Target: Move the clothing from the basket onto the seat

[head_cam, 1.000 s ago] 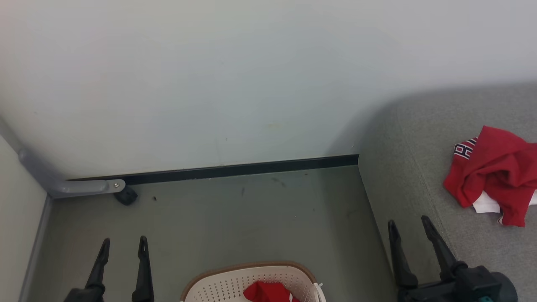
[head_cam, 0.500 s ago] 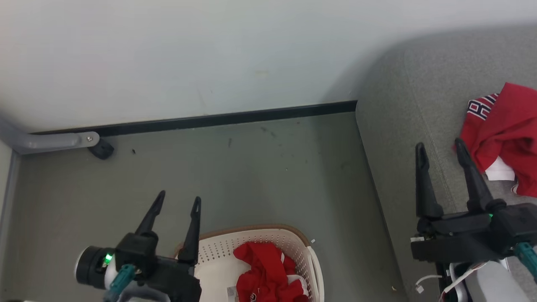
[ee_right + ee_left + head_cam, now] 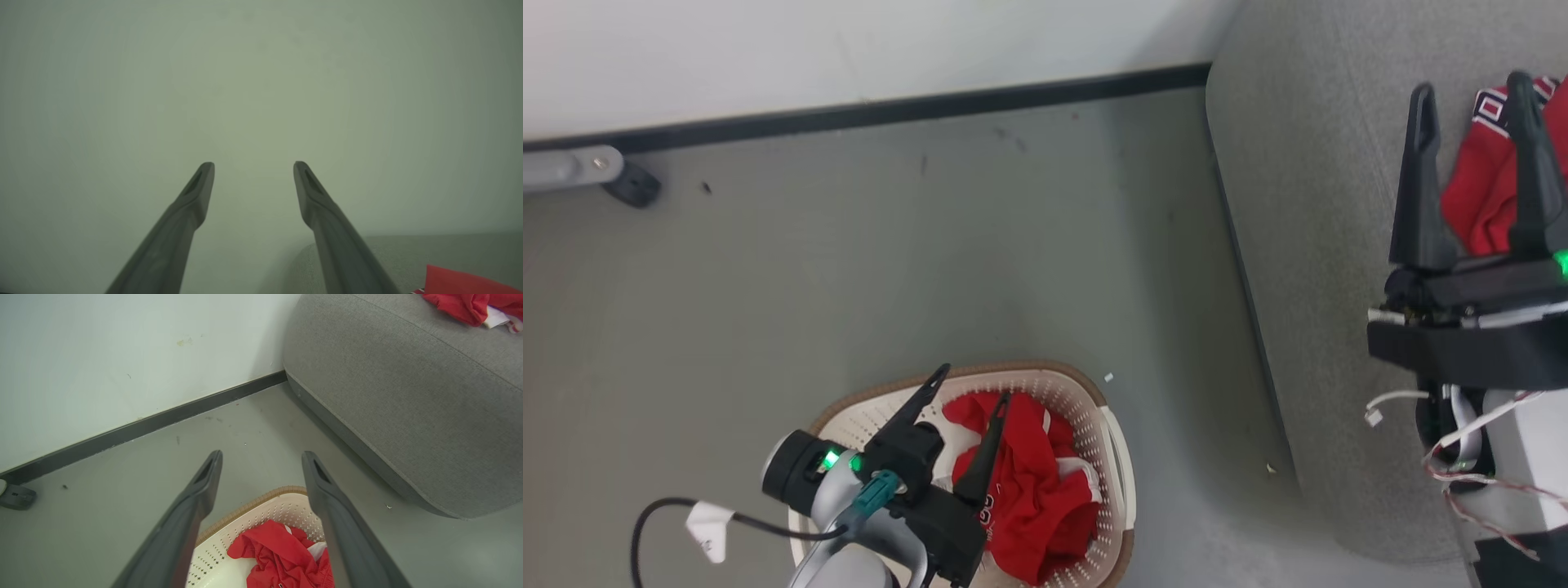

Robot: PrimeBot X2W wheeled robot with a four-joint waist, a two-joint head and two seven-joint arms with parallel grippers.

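Right, L pincer (image 3: 974,385) is spread open w/ nothing between its fingers; it hangs over the basket (image 3: 1075,382), tips toward the wall end; from the head view the R-hand finger crosses the red clothing (image 3: 1037,498), the other crosses bare cream wall of the basket; the left wrist view has both tips clear above the far rim, w/ the clothing lower down in the gap, so no contact; the clothing lies bunched in the basket, heaped toward the seat side, a bit of white trim and small lettering showing, can't read it.

R pincer (image 3: 1470,83) is also open and empty, held above the seat (image 3: 1307,204); a second garment (image 3: 1486,188), red w/ a black-and-white lettered band, lies crumpled on the seat and shows between and behind the fingers in the head view; the right wrist view looks at plain wall, w/ that garment just at the bottom R corner, below the fingers, so they're apart.

Basket stands on the floor (image 3: 849,269), near the seat's rounded front edge but not touching; floor is smooth grey-green w/ a few dark specks and small white scraps by the basket; pale wall (image 3: 768,49) behind, black skirting (image 3: 890,110) along its foot, running up to the seat; grey bracket (image 3: 572,167) w/ a black foot at the far L by the skirting; loose wires hang off the R arm.
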